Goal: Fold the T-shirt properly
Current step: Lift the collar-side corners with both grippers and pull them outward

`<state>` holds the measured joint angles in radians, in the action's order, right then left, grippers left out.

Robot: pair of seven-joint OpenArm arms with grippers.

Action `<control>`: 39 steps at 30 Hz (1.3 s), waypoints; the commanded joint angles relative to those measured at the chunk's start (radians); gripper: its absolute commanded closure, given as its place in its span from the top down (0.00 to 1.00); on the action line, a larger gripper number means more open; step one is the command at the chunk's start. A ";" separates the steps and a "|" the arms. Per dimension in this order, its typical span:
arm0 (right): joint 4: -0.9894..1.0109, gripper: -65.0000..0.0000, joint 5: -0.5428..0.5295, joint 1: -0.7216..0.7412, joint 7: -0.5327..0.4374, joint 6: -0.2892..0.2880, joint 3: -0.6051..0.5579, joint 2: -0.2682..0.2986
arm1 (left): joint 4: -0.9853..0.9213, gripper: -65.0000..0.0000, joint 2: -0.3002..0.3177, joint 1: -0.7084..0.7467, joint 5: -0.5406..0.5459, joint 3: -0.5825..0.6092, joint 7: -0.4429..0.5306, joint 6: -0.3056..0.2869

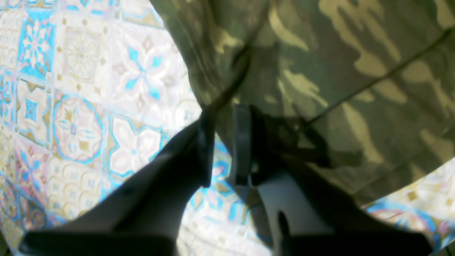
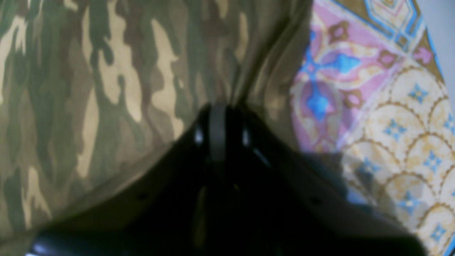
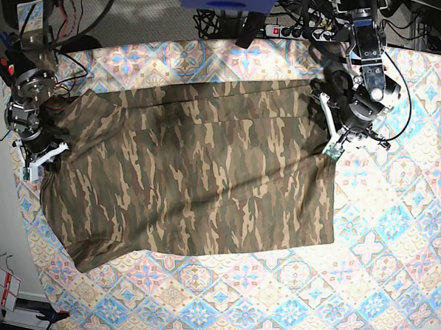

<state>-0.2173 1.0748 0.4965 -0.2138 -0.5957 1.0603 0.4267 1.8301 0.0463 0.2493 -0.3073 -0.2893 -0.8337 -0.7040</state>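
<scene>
On the base view's left, my right gripper (image 3: 37, 155) sits at the left edge of the patterned cloth (image 3: 395, 218), down on the T-shirt's (image 3: 197, 178) left border. In my right wrist view the fingers (image 2: 217, 128) are pressed together with a ridge of camouflage fabric rising straight from their tips, so I have the shirt pinched there. The T-shirt itself lies spread across the middle of the cloth, wide and mostly flat, with a folded band running along its far edge and its near left corner angled toward the cloth's near edge. On the right, my left gripper (image 3: 332, 145) sits at the shirt's right border, toward the cloth's far right corner. My left wrist view shows its two fingers (image 1: 243, 142) only a little apart, with the shirt's hem drawn up between them; it is closed on that edge of the fabric.
</scene>
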 commanded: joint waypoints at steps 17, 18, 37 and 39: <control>-0.695 0.04 0.002 -0.384 -0.258 0.006 0.001 -0.349 | -0.097 0.13 0.000 -0.067 0.009 -0.001 0.018 0.006; -0.726 0.04 0.002 -0.399 -0.258 -0.008 0.001 -0.371 | -0.097 0.13 0.002 -0.067 0.009 -0.001 0.018 0.006; -0.974 0.57 -0.002 -0.177 -0.174 -0.102 0.298 -0.461 | 0.067 0.52 -0.056 -0.069 0.010 -0.001 0.012 0.006; -1.009 0.65 -0.028 -0.172 -0.169 -0.102 0.298 -0.470 | 0.104 0.52 -0.062 -0.066 0.009 -0.001 0.012 0.006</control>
<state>-1.2068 1.0679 0.3088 -0.3569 -0.7048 1.3613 -0.0536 1.9129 -0.0200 0.1864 -0.3054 -0.2893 -0.8326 -0.7063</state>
